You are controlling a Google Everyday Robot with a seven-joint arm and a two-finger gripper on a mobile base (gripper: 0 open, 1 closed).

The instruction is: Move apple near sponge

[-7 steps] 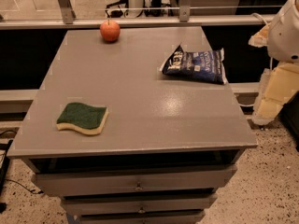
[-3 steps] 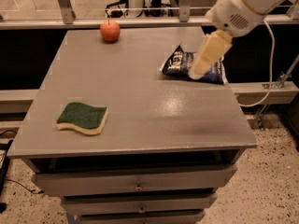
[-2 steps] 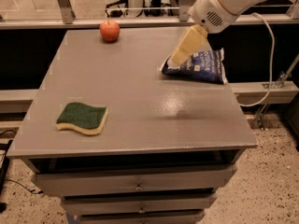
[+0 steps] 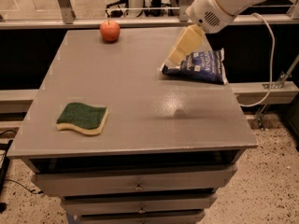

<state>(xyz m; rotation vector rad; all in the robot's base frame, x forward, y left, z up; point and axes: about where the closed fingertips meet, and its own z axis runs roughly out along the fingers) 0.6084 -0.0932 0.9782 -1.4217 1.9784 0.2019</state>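
The apple (image 4: 110, 31) sits at the far edge of the bench (image 4: 140, 125), close to the far left corner. The tool (image 4: 180, 52) hangs over the right side, high up in front of a blue bag (image 4: 198, 65). I cannot tell if the tool is open or closed. From the tool, the apple lies toward the far left corner, well apart. The sponge (image 4: 82, 118) lies near the front left corner. The white words on the bag are too small to read.
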